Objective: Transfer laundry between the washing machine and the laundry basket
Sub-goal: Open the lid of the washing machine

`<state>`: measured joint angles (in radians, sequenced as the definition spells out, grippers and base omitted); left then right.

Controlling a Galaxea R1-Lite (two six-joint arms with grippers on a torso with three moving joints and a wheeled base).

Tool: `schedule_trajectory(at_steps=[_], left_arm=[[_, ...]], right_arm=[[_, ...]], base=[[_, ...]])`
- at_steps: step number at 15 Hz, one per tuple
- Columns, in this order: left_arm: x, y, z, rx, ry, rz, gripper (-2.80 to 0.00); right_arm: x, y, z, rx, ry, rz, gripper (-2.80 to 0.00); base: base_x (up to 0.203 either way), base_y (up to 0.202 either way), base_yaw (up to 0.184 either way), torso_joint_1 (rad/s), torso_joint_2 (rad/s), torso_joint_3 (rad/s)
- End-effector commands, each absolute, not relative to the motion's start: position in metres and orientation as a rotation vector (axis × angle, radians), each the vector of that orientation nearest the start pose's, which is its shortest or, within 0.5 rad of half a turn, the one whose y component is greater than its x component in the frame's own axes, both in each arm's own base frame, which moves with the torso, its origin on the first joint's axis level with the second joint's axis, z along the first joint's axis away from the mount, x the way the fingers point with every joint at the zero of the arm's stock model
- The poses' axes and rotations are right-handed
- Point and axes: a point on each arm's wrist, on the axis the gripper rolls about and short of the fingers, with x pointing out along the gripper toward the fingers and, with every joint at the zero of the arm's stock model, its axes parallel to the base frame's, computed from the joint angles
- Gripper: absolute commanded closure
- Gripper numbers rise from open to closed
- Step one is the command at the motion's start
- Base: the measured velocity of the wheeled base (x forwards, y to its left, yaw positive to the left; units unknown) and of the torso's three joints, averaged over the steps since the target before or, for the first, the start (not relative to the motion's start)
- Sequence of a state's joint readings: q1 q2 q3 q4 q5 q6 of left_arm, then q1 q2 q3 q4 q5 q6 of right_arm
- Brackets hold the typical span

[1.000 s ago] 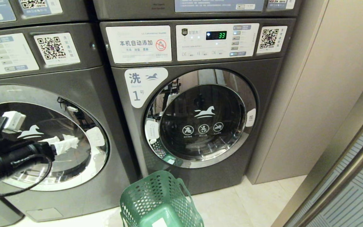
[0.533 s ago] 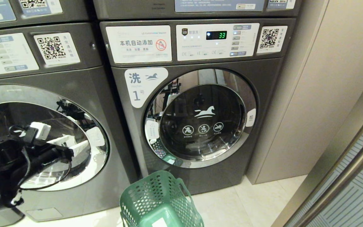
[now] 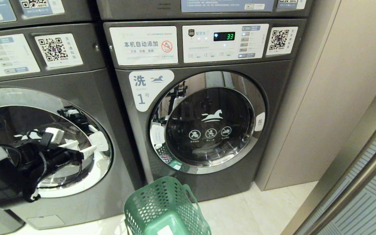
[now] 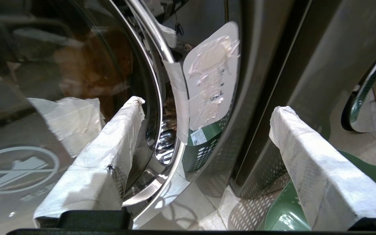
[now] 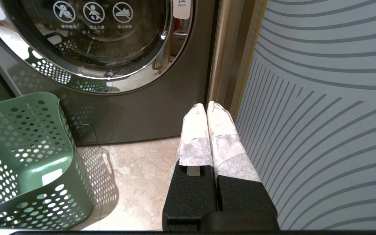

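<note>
The left end effector (image 3: 82,148), released wide, has swung rightward to the left grey washing machine's chrome-ringed round door (image 3: 104,163), seemingly to open it.

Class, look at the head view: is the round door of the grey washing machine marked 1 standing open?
No. The round chrome-rimmed glass door sits shut, flush against the grey washing machine's front, behind the green perforated plastic laundry basket.

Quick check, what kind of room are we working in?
Most likely a shared, pay-per-use laundry room: numbered front-load washers side by side with more units stacked above, QR code stickers on the panels, and a green laundry basket on the tiled floor.
</note>
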<state>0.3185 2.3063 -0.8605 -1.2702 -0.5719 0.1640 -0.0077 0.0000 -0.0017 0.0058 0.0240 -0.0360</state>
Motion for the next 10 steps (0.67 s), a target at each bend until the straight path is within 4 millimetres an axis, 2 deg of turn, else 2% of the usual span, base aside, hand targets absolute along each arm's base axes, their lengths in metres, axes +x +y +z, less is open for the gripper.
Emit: schedule_trajectory(at_steps=[1, 5, 10], left_arm=[[0.391, 0.114, 0.035, 0.087, 0.137, -0.273, -2.8], [0.411, 0.113, 0.031, 0.066, 0.175, -0.298, -2.8], [0.418, 0.112, 0.017, 0.044, 0.199, -0.34, -2.8]], right_arm=[[-0.023, 0.001, 0.075, -0.037, 0.006, 0.017, 0.0], [-0.023, 0.001, 0.075, -0.037, 0.006, 0.017, 0.0], [-0.023, 0.001, 0.075, -0.037, 0.006, 0.017, 0.0]], base=[[0.0, 0.0, 0.0, 0.0, 0.0, 0.0], [0.0, 0.0, 0.0, 0.0, 0.0, 0.0], [0.0, 0.0, 0.0, 0.0, 0.0, 0.0]])
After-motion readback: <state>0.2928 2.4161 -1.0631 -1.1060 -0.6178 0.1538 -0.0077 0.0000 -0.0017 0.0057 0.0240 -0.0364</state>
